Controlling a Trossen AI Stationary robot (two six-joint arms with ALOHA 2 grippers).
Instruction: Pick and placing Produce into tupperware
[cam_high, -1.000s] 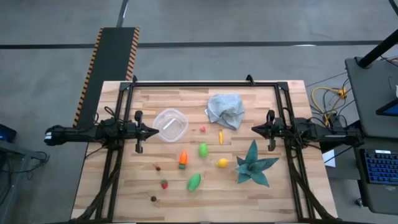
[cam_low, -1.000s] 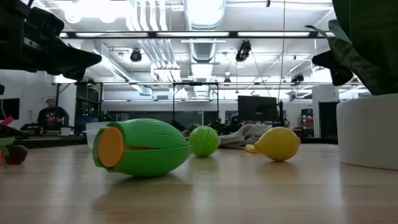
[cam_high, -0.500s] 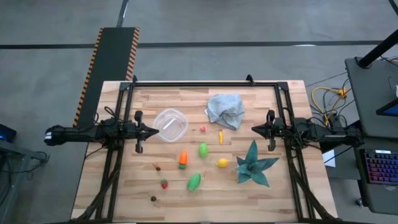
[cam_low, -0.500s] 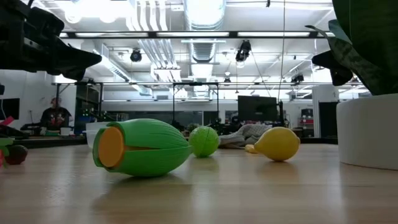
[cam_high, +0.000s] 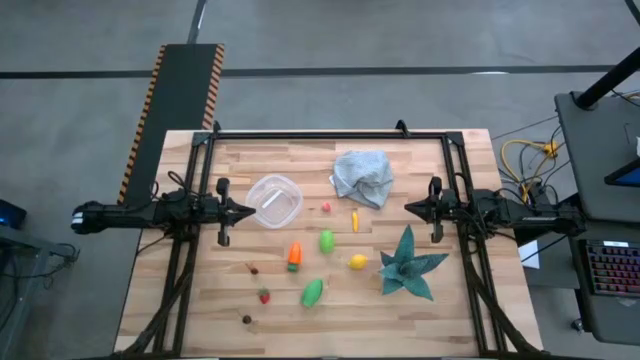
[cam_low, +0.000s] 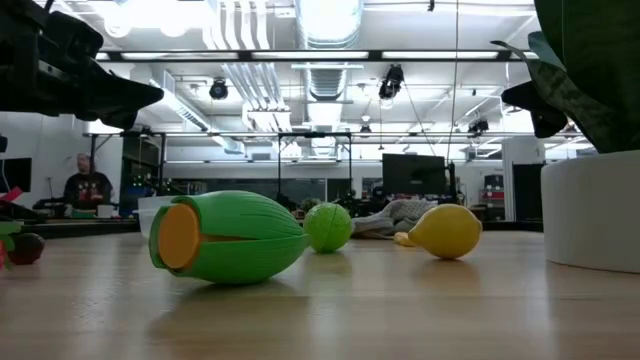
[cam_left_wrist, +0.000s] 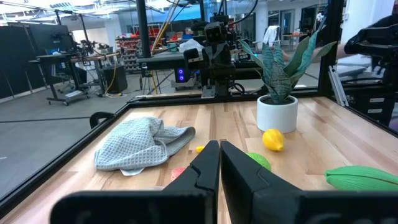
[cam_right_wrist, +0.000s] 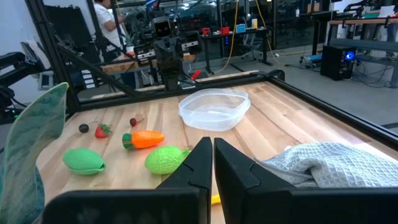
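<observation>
None of the produce (cam_high: 313, 291) is lying in the tupperware (cam_high: 274, 201) yet; it is sitting empty just ahead of the left gripper (cam_high: 244, 211), pieces scattered between both grippers. The left gripper and right gripper (cam_high: 411, 207) are waiting, fingers pressed together, holding nothing.

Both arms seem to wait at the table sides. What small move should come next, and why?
Probably the left gripper should move toward the orange carrot, the piece nearest the tupperware. The container looks empty in the right wrist view, all produce lies loose on the table, and both grippers are shut, holding nothing. The right gripper waits at the opposite side, near the grey cloth.
</observation>
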